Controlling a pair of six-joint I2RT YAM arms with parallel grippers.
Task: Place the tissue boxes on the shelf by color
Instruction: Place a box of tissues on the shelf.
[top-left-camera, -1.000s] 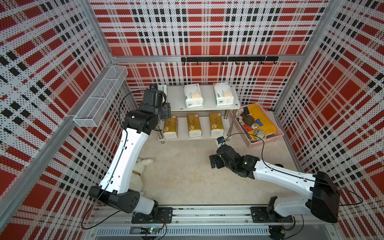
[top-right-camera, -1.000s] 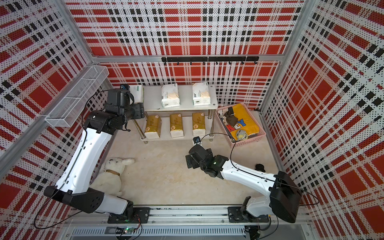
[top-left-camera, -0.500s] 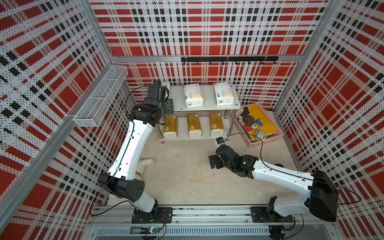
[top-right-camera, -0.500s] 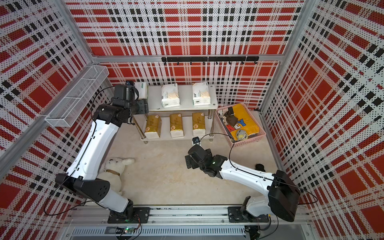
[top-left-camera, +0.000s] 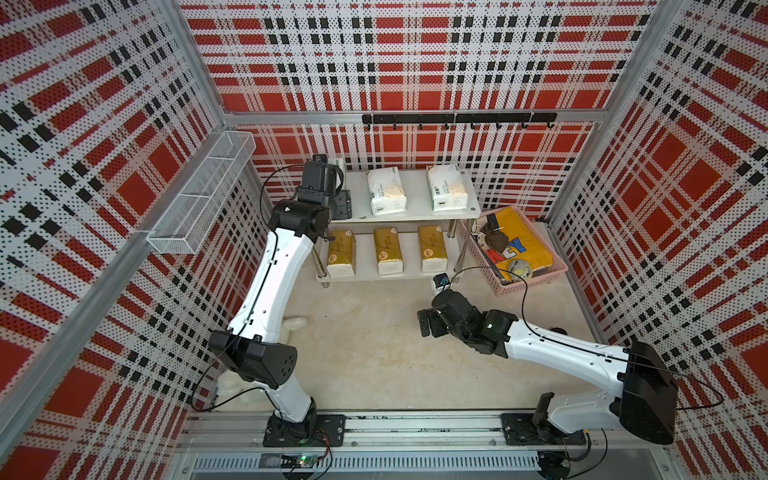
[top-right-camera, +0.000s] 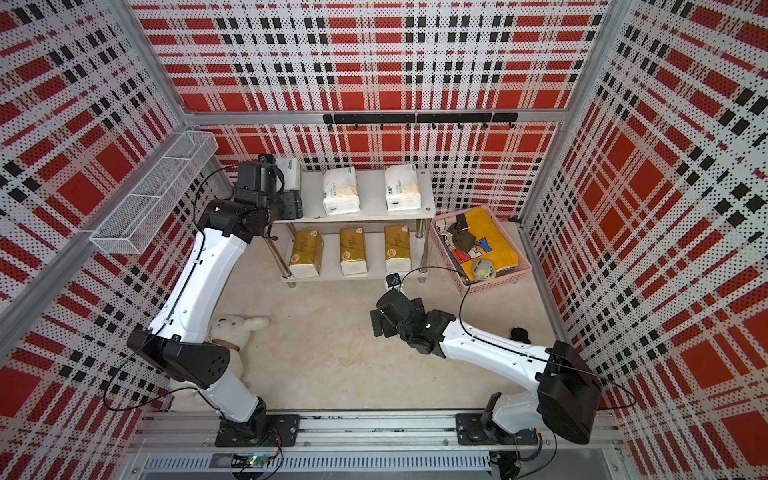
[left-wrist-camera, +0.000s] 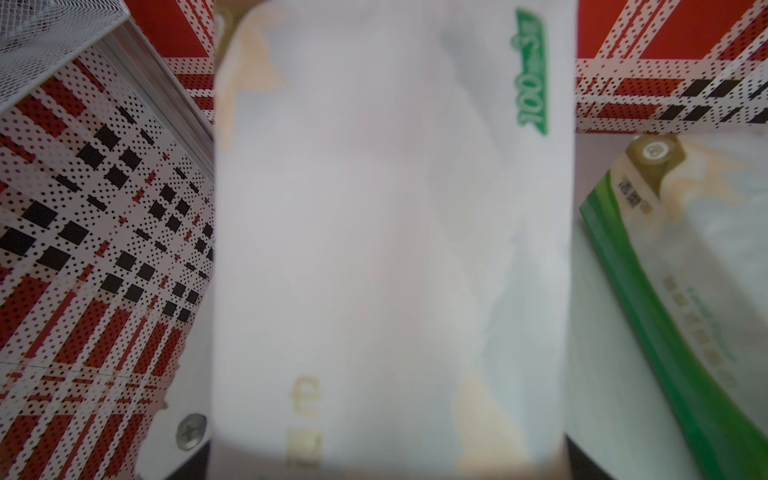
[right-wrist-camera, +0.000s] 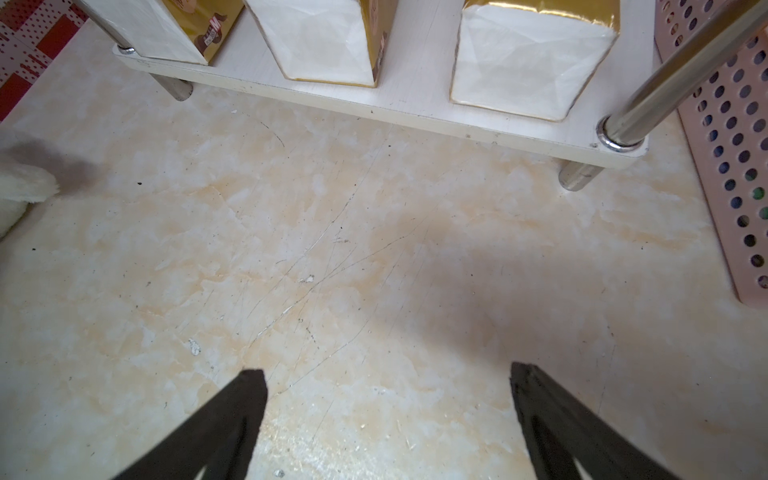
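Left claw (top-left-camera: 338, 189) clamped on a white tissue pack (left-wrist-camera: 390, 249) over the shelf (top-left-camera: 415, 210), top tier, left end. Right claw (right-wrist-camera: 386, 374) apart, low over the tabletop (right-wrist-camera: 332, 249).

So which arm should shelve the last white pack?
Left: the left jaws hold that pack at the shelf's top board; the right jaws hang open and empty over the floor.

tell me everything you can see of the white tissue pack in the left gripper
The white tissue pack is a soft, film-wrapped brick, white with pale beige patches, green print near one edge and a small gold mark. It fills the blurred left wrist view, clamped in the left gripper. In both top views only a corner shows, over the left end of the shelf, beside a matching pack. Whether it rests on the upper board cannot be told.
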